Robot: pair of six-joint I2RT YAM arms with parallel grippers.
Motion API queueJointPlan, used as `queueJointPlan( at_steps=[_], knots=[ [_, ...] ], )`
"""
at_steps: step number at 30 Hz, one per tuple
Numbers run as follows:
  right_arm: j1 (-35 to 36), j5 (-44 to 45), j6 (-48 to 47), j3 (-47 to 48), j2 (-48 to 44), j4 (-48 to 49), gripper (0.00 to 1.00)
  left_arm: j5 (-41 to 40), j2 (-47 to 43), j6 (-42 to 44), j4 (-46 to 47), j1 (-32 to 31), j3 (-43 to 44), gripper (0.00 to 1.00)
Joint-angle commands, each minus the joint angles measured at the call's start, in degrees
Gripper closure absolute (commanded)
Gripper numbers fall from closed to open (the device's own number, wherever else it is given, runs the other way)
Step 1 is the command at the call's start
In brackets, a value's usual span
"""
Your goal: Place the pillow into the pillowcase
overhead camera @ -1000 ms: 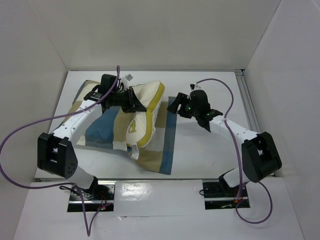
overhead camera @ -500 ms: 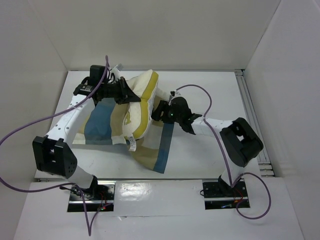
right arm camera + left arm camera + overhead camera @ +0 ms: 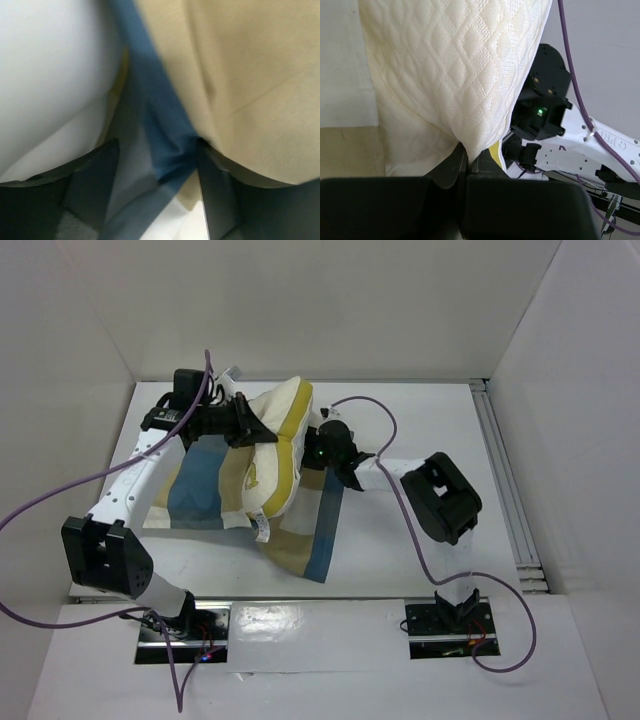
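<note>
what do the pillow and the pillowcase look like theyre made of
The pillow: soft cream quilted fabric, matte, with stitched diamonds; it buckles where pinched, so likely soft filling. The pillowcase: thin matte woven cloth, probably cotton or a blend, judging by its limp creases.

Top cam looks down over the whole white table (image 3: 440, 410). Left wrist cam hugs the quilted cream pillow (image 3: 455, 75), right wrist cam the blue-tan checked pillowcase (image 3: 240, 75). Both show overhead too.

The right arm (image 3: 380, 468) is swinging in leftward, its jaws now straddling the pillowcase (image 3: 205, 485) edge just beside the pillow (image 3: 282, 435). The left jaws are holding the pillow still, keeping it tilted.
</note>
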Motion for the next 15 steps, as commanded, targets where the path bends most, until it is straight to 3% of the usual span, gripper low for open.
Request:
queueJointPlan(
  at_steps=[1, 4, 5, 8, 15],
  knots=[
    [0.05, 3.42, -1.26, 6.85, 4.61, -0.59, 0.32, 3.49, -3.24, -0.11, 1.90, 0.31, 1.50, 1.00],
    [0.05, 7.03, -1.26, 9.07, 6.12, -5.42, 0.53, 4.02, -3.24, -0.11, 1.90, 0.31, 0.98, 1.00],
    [0.57, 10.34, -1.26, 9.07, 6.12, -7.00, 0.74, 4.02, -3.85, -0.11, 1.90, 0.31, 0.98, 1.00],
    [0.58, 14.49, -1.26, 5.13, 2.18, -6.49, 0.96, 2.62, -3.86, -0.11, 1.90, 0.31, 0.98, 1.00],
    [0.05, 13.63, -1.87, 0.19, -6.09, -6.57, 0.98, 0.69, -3.86, 1.64, 1.38, 1.89, -1.40, 1.00]
  ],
)
